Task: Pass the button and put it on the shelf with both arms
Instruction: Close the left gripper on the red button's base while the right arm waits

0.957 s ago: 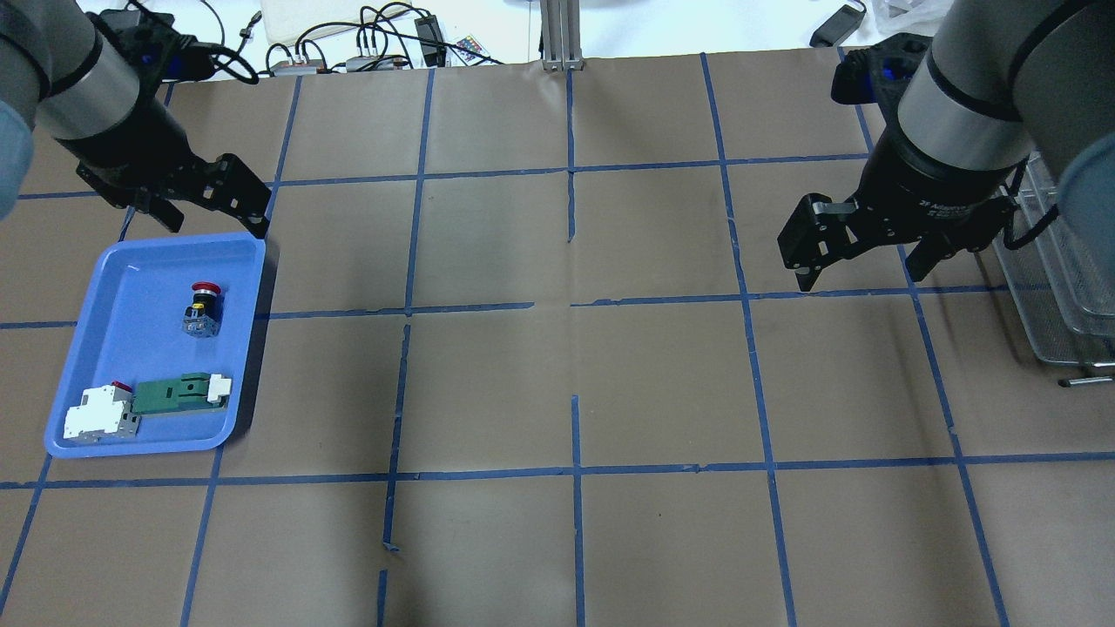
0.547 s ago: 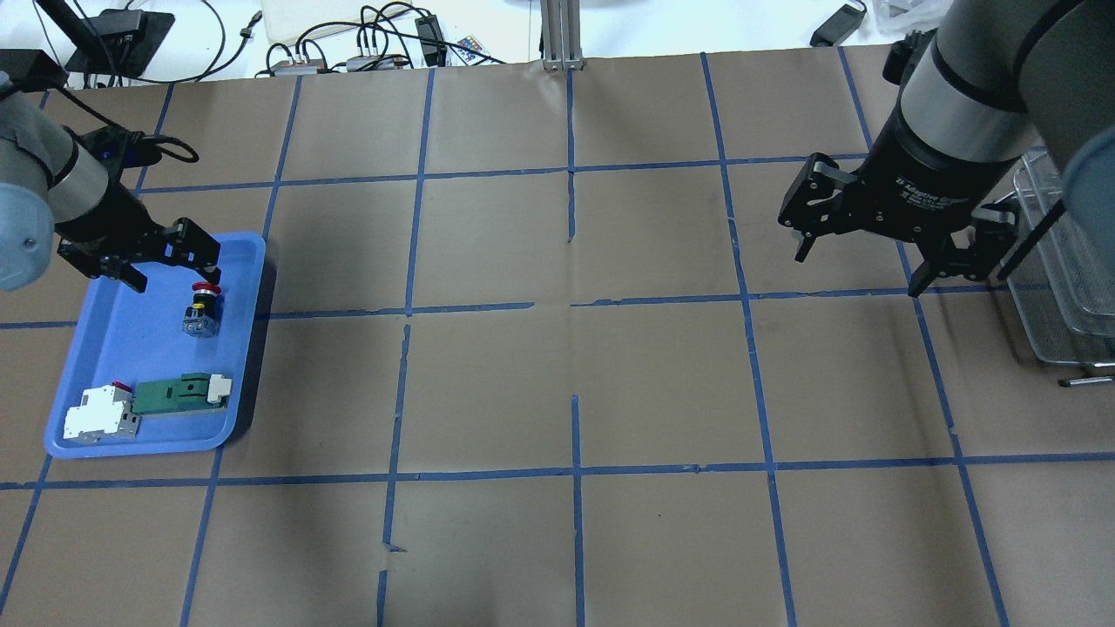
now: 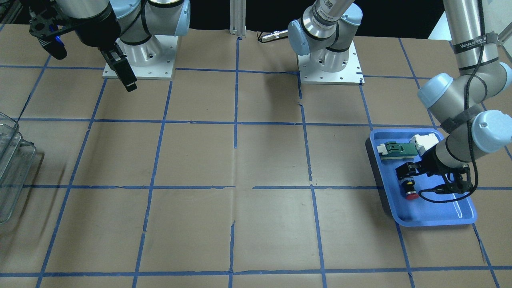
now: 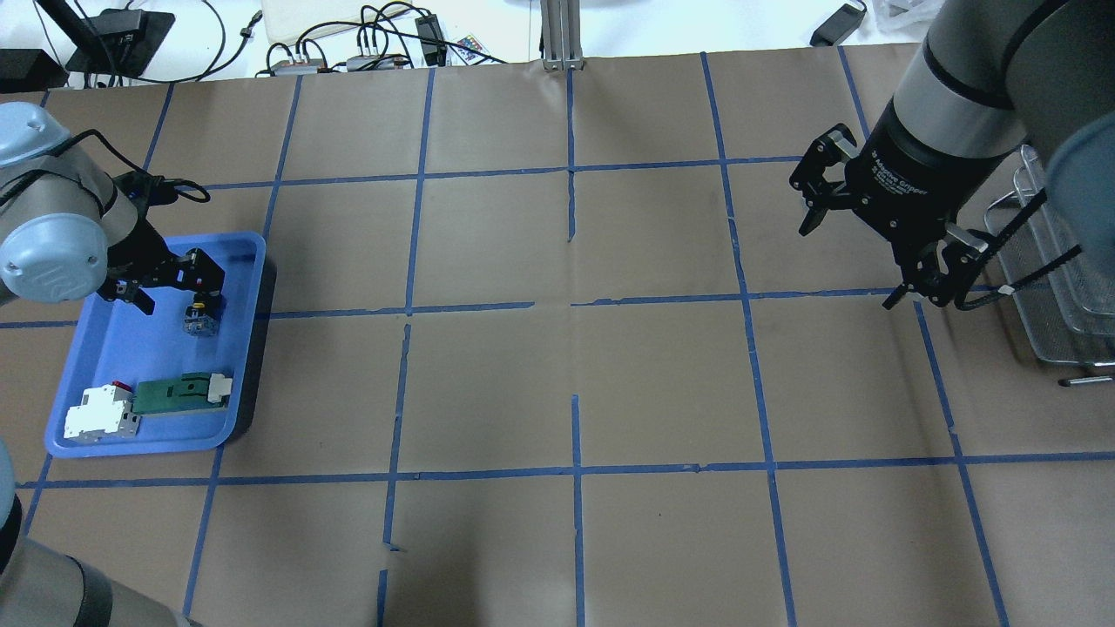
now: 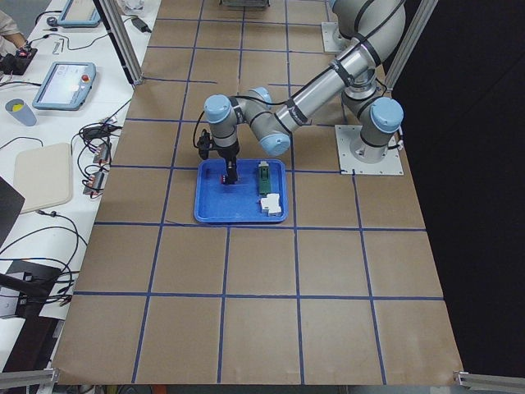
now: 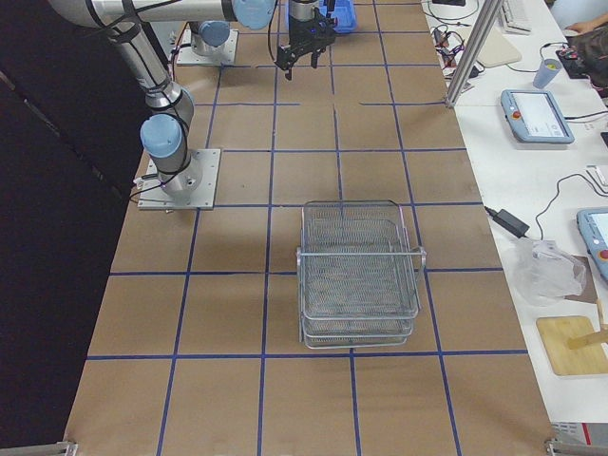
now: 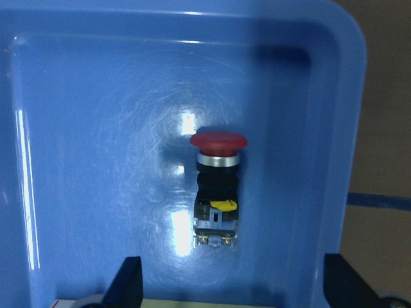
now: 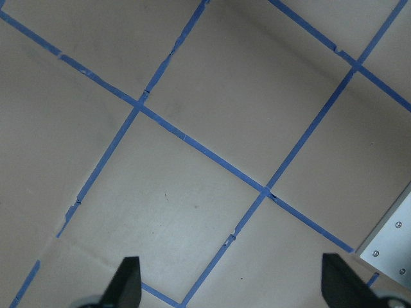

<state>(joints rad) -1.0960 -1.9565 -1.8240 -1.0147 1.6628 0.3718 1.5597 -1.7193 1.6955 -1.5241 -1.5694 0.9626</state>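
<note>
1. Closest in, through the left wrist camera, we see the button (image 7: pixel 217 186) lying on its side on the floor of the tray (image 7: pixel 83 160). Its red cap points toward the tray's far wall, and its black body and terminal end point back toward the camera.
2. The left tool (image 4: pixel 174 292) hangs low over that end of the tray with its jaws wide apart. The button lies below the gap, and neither fingertip touches it.
3. In the overhead view, one finger of this tool covers the cap, so we see only the button's body.
4. Further along the same tray, toward the robot, the green block (image 4: pixel 179 392) and the white block (image 4: pixel 100 416) lie side by side, touching each other and well apart from the button.
5. The tray sits at the robot's left end of the surface (image 4: pixel 488 383), which is brown paper crossed by blue tape lines.
6. Across the surface, the right tool (image 4: pixel 849 266) is held in the air with its jaws spread and nothing between them. Its wrist camera shows paper, tape and part of a metal plate below.
7. Farthest off, the shelf (image 6: pixel 359 285) stands at the right end of the surface, just beyond the right tool.
</note>
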